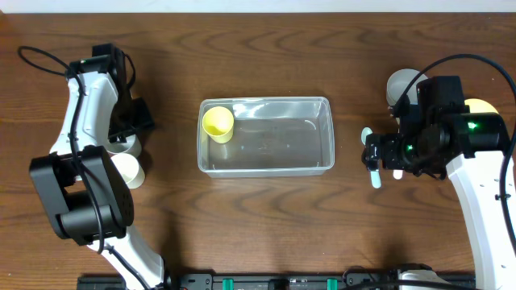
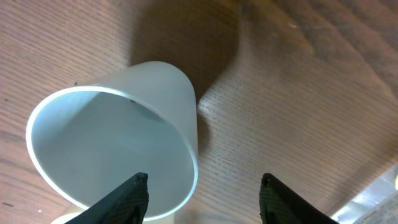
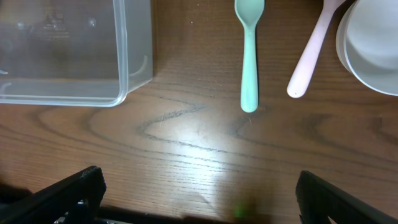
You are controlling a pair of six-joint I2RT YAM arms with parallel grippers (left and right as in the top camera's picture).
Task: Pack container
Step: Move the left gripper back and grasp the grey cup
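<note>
Now I am holding my left claw (image 2: 202, 186) over the rim of the white cup (image 2: 118, 143), jaws apart, nothing clamped yet. Next, I judge, comes closing and lifting toward the container (image 1: 330, 133), well off to its right. My right claw (image 3: 199, 183) is hanging wide apart.

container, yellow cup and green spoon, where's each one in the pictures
container (image 1: 282, 149): overhead view, on its bare floor
yellow cup (image 1: 218, 122): overhead view, on its open mouth
green spoon (image 3: 249, 62): right wrist view, on the middle of its handle
</note>
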